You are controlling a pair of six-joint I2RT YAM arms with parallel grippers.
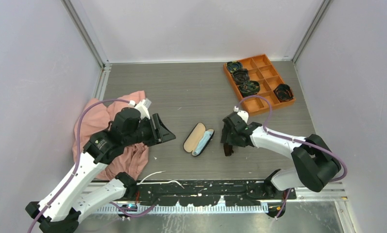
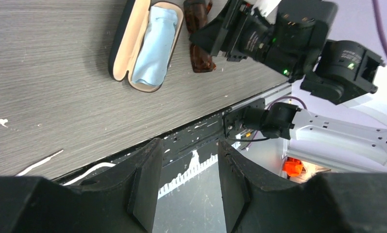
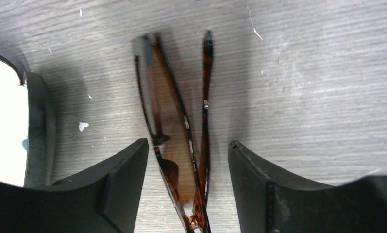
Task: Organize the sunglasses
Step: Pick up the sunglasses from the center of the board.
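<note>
**Right gripper** (image 3: 187,162): jaws spread wide, nothing held. One finger stands on each side of the sunglasses, with bare counter showing in both gaps. It points down at the counter (image 1: 181,92), low over it.

**Sunglasses** (image 3: 181,121): one folded pair with a tortoise-brown frame, temples crossed over the lenses. They lie flat on the counter between the right gripper's fingers, running lengthwise along the gap. In the top view they sit just beside the case, on its right, apart from it.

**Case** (image 1: 198,139): black oblong shell with tan lining, open, near the counter's middle. A pale blue cloth (image 2: 155,43) lies in one half.

**Left gripper** (image 2: 189,165): jaws parted, empty, held high above the counter, just left of the case. Its arm crosses a pink cloth (image 1: 99,121) on the left.

**Orange tray** (image 1: 261,60): far right corner, divided into compartments. Several hold dark coiled bundles (image 1: 241,75).

**Step in hand (judged):** the grasp of the sunglasses. The fingers are in place but not yet closed.

**Next move (judged):** close gently across the folded frame and lift it clear. Then carry it the short way to the open case and lay it in lengthwise. The thin temples could slip or splay under a skewed pinch.
</note>
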